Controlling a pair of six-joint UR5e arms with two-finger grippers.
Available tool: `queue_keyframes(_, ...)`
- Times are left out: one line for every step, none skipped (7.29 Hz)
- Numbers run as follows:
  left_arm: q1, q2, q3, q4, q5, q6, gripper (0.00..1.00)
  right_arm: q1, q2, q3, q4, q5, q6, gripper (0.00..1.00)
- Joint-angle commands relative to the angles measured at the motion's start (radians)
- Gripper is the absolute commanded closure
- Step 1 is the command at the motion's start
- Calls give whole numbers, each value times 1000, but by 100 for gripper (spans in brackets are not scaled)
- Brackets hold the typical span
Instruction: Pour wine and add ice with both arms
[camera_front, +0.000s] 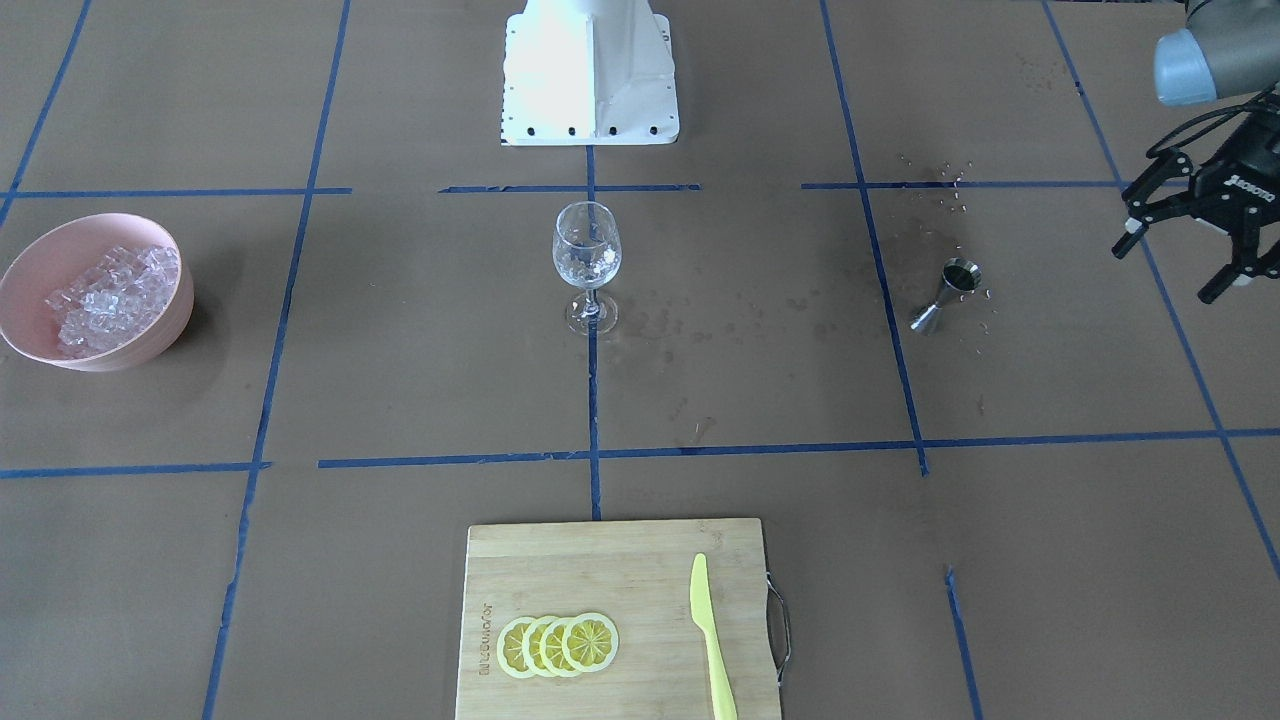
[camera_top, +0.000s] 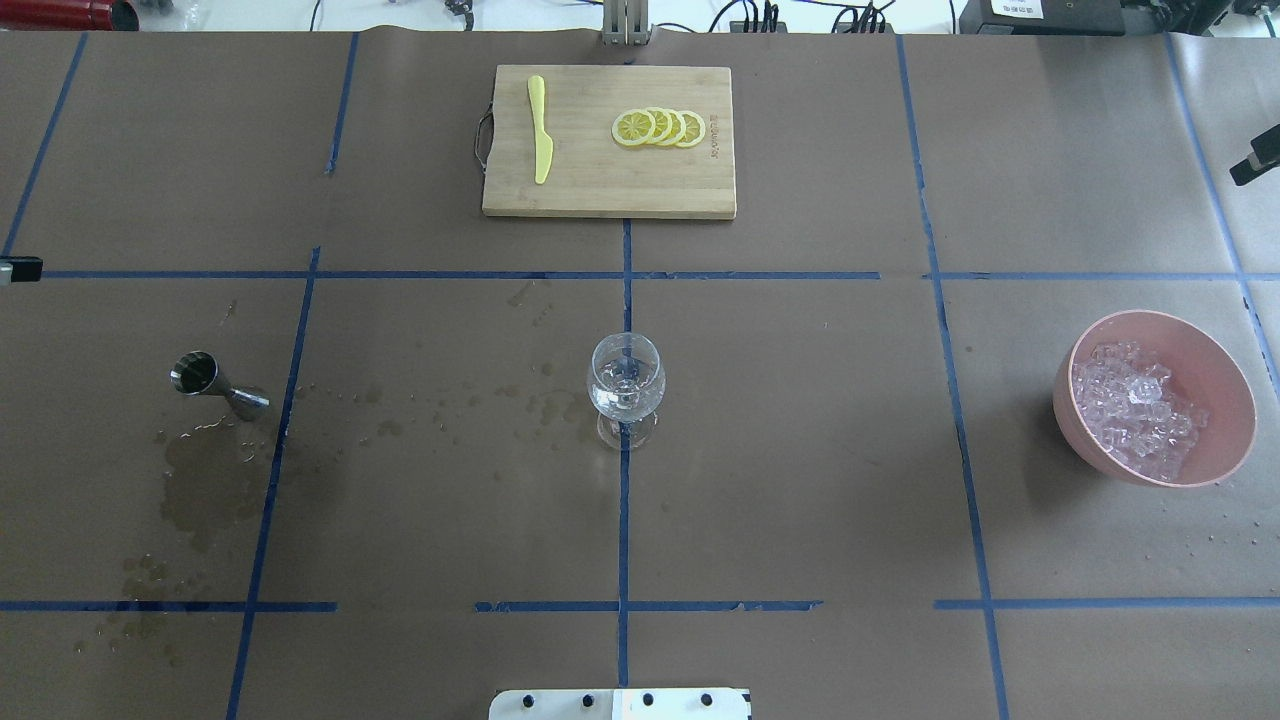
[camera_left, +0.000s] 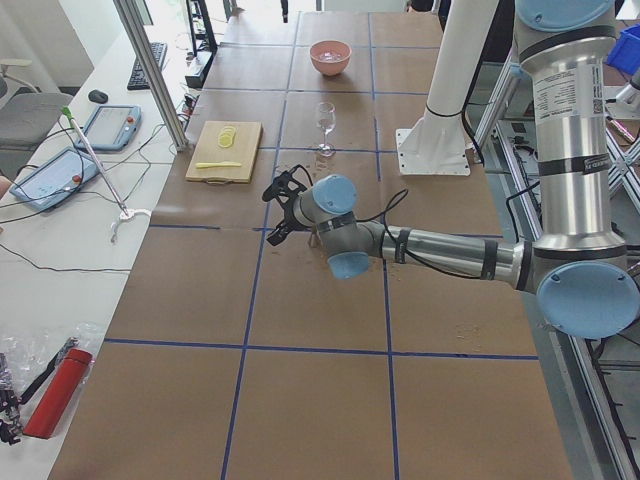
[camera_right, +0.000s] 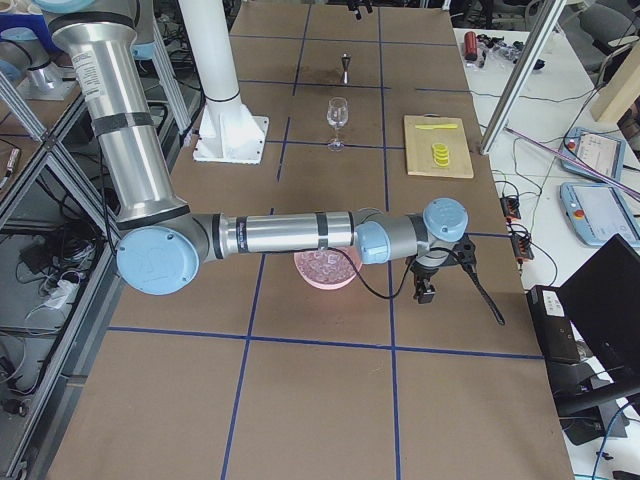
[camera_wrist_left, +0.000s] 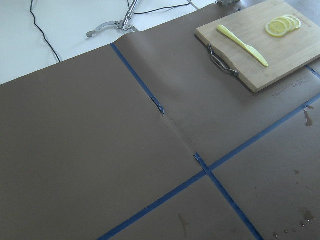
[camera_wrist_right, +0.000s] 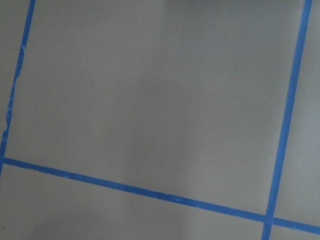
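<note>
A clear stemmed glass stands at the table's middle with a few ice cubes in it. More ice fills a pink bowl on the robot's right. A steel jigger stands on the robot's left. Dark wet wine marks stain the paper by it. My left gripper is open and empty, beyond the jigger near the table's left end. My right gripper shows, past the bowl. It is open and empty.
A bamboo cutting board at the far side holds lemon slices and a yellow plastic knife. The white pedestal stands at the robot's side. Blue tape lines grid the brown paper.
</note>
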Motion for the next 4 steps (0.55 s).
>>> queue_keyframes(188, 81, 2, -156, 189, -105, 0, 0, -11, 5, 0, 5, 0, 0)
queue_keyframes(267, 116, 4, -190, 289, -108, 0, 0, -19, 5, 0, 24, 0, 0)
queue_keyframes(303, 168, 5, -286, 312, -108, 0, 0, -35, 15, 0, 43, 0, 0)
queue_keyframes(340, 190, 8, -369, 313, -143, 1, 0, -37, 29, -1, 57, 0, 0)
